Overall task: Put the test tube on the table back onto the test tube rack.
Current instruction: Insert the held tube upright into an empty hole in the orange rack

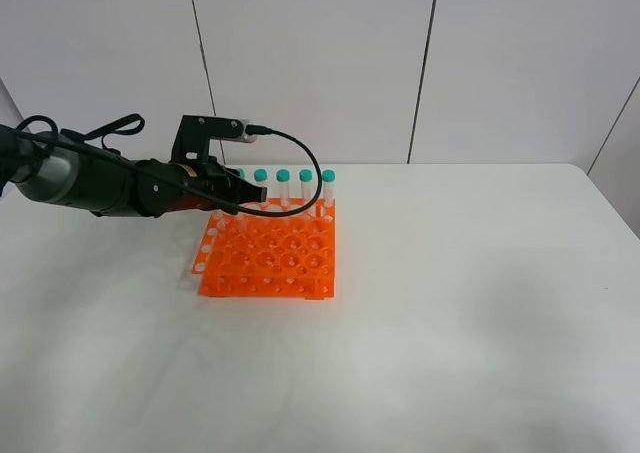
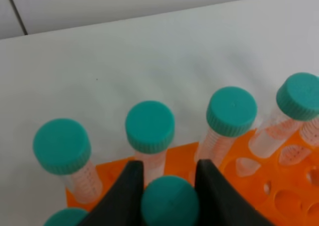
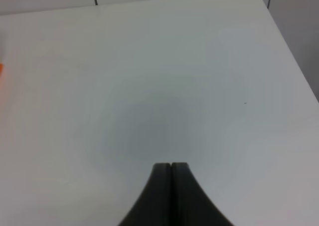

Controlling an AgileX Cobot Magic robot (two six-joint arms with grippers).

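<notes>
Test tube clamped between left claw fingers.

Pale grey panelled wall, dark vertical seams, even light.

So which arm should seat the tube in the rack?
Left. The left gripper is shut on the test tube over the test tube rack; the right gripper is shut and empty over bare table.

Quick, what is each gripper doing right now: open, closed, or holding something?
Left gripper: closed on a test tube by its green cap, over the orange rack.
Right gripper: closed, holding nothing, above the bare table.
</notes>
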